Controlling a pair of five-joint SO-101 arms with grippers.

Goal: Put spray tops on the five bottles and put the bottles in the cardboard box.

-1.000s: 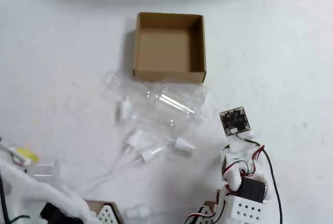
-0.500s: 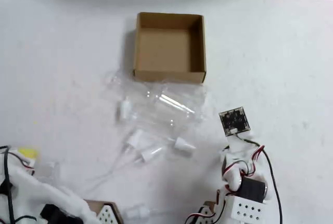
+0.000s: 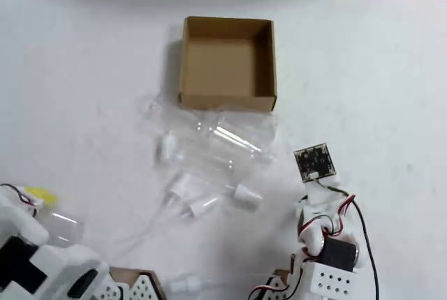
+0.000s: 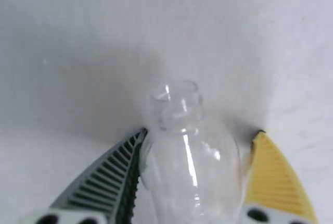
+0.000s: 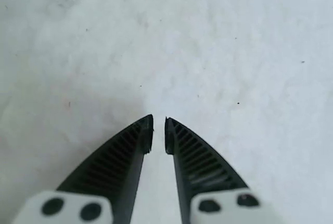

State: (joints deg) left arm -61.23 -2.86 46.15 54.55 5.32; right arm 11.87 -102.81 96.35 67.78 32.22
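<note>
Presently, left tool [image 4: 201,133] gripping bottle [image 4: 190,168]; right tool [image 5: 158,130] closed

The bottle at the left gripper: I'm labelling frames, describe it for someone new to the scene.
From the cardboard box, look to the table's near-left corner. A clear, capless bottle sits between the left gripper's fingers, apart from the other bottles heaped before the box.

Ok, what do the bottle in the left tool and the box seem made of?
Bottle: probably clear glossy plastic, see-through with bright highlights; glass cannot be ruled out. Box: matte brown cardboard, by its dull tan walls and thin raw edges.
</note>
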